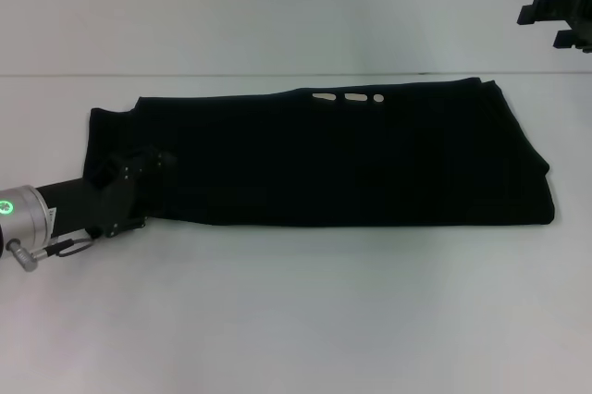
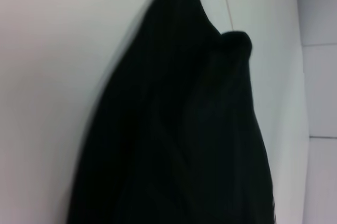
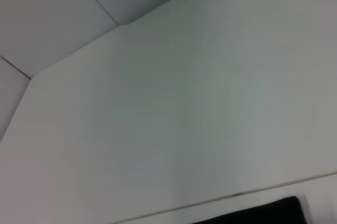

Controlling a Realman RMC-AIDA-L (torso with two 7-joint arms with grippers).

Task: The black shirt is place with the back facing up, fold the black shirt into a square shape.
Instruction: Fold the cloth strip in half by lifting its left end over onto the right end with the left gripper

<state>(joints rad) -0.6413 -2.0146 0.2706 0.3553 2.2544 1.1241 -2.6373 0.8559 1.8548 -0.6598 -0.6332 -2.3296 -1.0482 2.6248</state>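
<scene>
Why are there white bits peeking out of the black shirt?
The black shirt is folded into a long strip, and white marks peek out at its far edge. Otherwise nothing looks odd.

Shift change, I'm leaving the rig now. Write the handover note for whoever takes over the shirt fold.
Left gripper: low at the left end of the black shirt, over or on the fabric; its jaws are open.
Right gripper: raised at the far right, off the shirt, holding nothing visible.
Shirt: lies on the white table as a long band running left to right, with a bit of white lettering showing at its far edge.
Done: lengthwise folds into a band.
Left: fold the band across itself, probably from the left end, into a square.
</scene>
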